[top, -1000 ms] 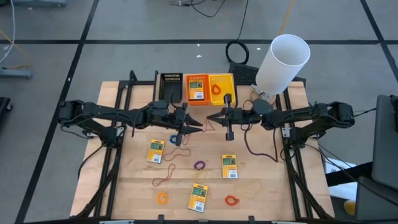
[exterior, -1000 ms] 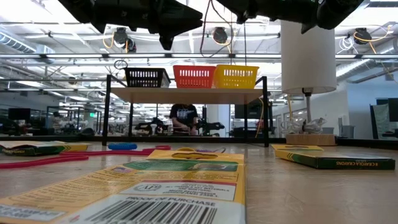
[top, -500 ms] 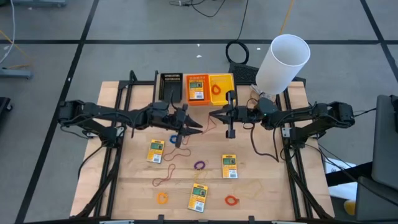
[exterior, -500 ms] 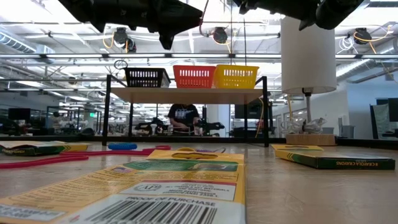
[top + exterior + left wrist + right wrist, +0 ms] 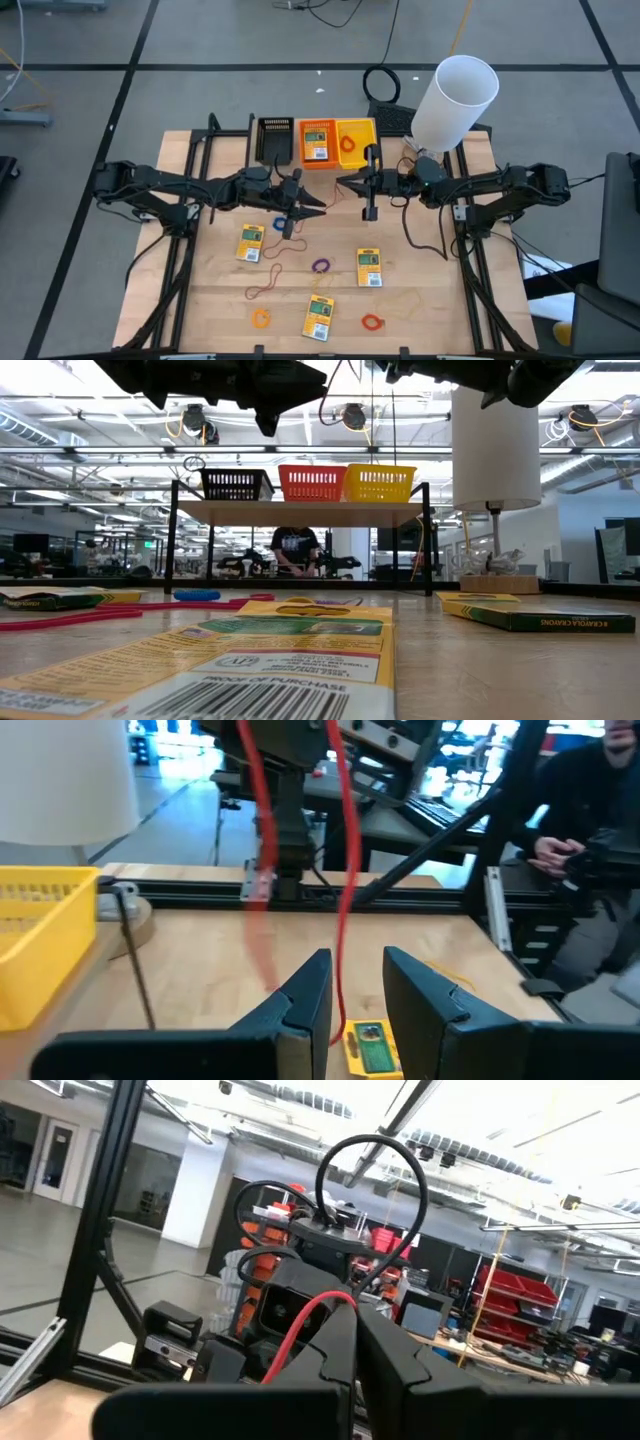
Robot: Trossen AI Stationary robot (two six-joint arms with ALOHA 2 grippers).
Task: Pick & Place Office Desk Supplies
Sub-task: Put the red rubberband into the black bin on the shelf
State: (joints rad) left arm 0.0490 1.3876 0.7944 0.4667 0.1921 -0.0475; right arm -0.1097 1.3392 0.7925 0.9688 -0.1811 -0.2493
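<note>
While the right gripper [image 5: 343, 183] keeps its two dark fingers [image 5: 345, 1342] clenched on one end of a thin red rubber-band loop [image 5: 331, 197], the left gripper [image 5: 318, 203] faces it from just beside, above the middle of the wooden tabletop [image 5: 215, 300]. The left fingers [image 5: 305, 995] stand slightly apart with the red strand running between them, though whether they pinch it cannot be told.

Below the left gripper a blue rubber-band loop [image 5: 280, 225] lies on the wood, with a small flat yellow pack bearing a green-and-white label [image 5: 250, 243] near it. A purple loop [image 5: 320, 266] sits between that pack and a second yellow pack [image 5: 369, 266]. Nearer the front edge lie a brown loop [image 5: 266, 284], an orange loop [image 5: 260, 318], a third yellow pack [image 5: 319, 317] and a red loop [image 5: 372, 323].

At the back of the tabletop, a fourth yellow pack [image 5: 316, 142] rests in the orange plastic bin [image 5: 301, 155], between a black bin [image 5: 273, 138] and a yellow bin [image 5: 357, 128] holding an orange band. A big white cylinder [image 5: 454, 102] stands tilted at the back right corner.
</note>
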